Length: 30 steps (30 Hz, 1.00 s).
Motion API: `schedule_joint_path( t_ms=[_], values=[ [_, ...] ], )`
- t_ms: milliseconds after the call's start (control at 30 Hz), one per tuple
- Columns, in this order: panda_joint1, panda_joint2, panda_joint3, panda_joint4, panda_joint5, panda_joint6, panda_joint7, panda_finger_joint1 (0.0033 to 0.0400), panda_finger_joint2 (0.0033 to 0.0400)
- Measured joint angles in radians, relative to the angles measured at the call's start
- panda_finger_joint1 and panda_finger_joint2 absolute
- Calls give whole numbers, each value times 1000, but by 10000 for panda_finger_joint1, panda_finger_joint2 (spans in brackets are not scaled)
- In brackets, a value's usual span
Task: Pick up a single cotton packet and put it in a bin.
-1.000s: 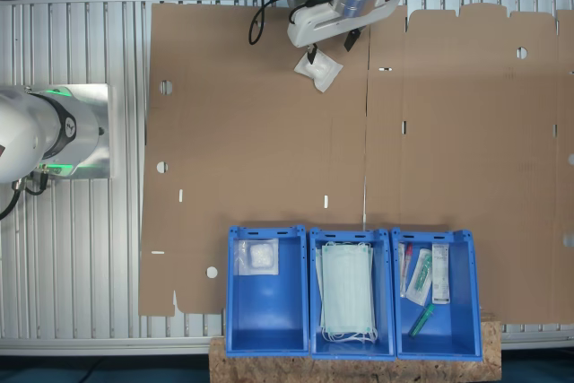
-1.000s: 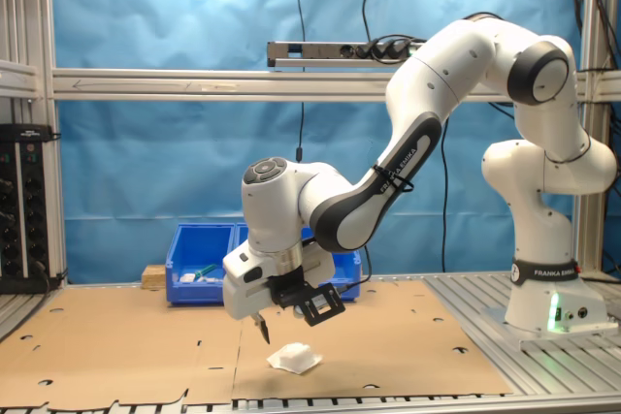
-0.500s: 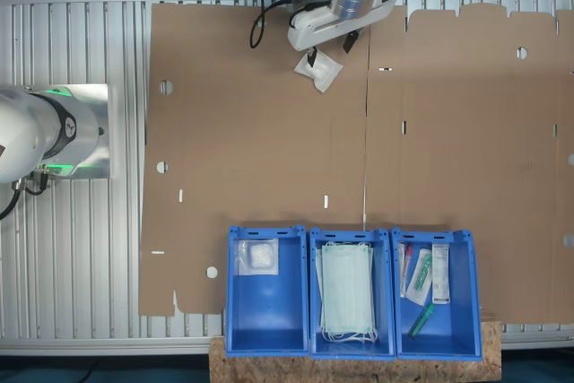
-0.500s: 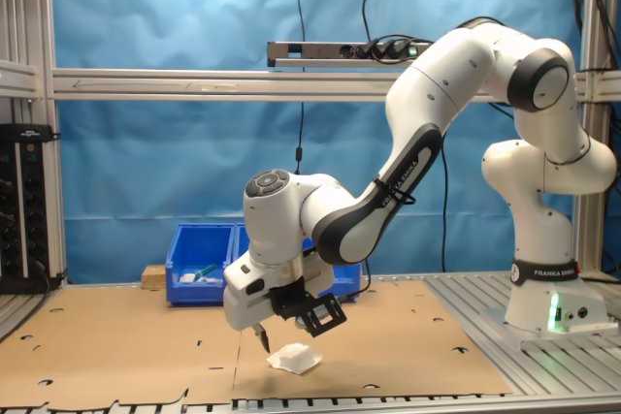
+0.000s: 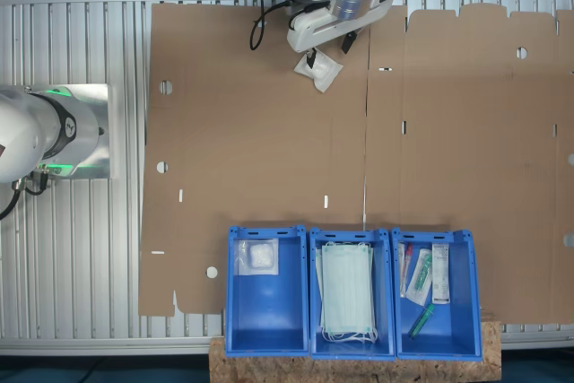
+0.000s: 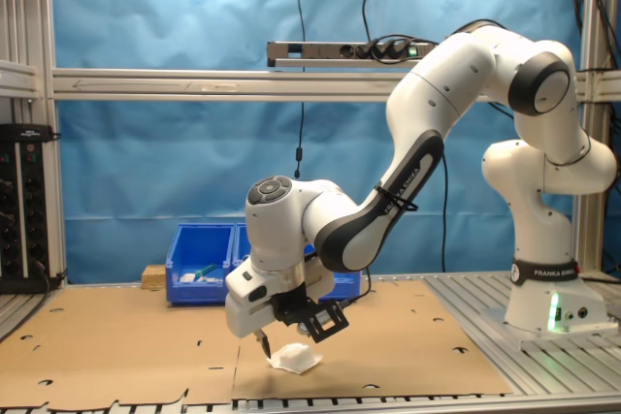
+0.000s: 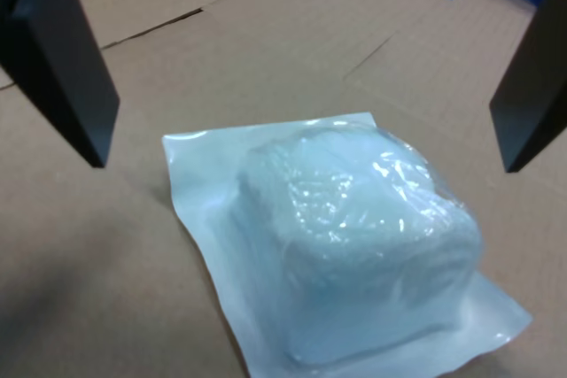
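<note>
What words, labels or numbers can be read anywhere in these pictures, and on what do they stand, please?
Nothing can be quoted with confidence.
Band on the arm's base: a line of lettering, too small to read reliably.
Arm's forearm: lettering, tilted and blurred.
Slim packets in a blue bin: print too small to read.
Cotton packet: no print on the wrap that shows.
</note>
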Motion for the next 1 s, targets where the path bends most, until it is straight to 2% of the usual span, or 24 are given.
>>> schedule_joint_path(
  t_ms=[1000],
  values=[
    [54,1,0,-29,0,4,-10,400,400]
  ],
)
